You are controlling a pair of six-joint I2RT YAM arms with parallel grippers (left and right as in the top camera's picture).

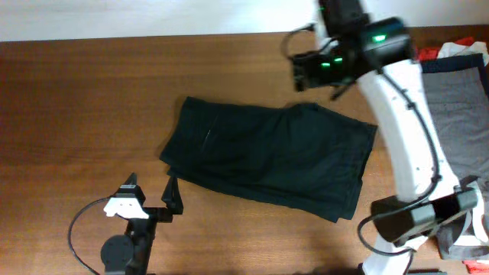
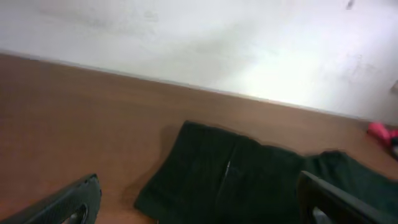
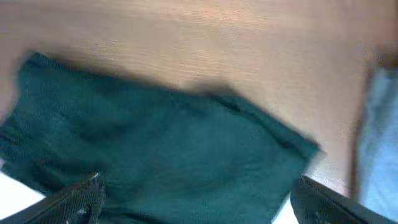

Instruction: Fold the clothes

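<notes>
While both arms hang free, I plan the fold. My left gripper sits low at the near left with its fingers spread and nothing in them. It is just off the left end of the black shorts, which lie flat and a bit slanted in the middle of the table. I would slide it to the near left corner and pinch the edge low, not jab the wood. My right gripper hovers over the shorts' far right part, fingers wide apart and empty. It should take the corner on its side so both lift together and the fold lands straight. Other clothes lie at the right edge.
</notes>
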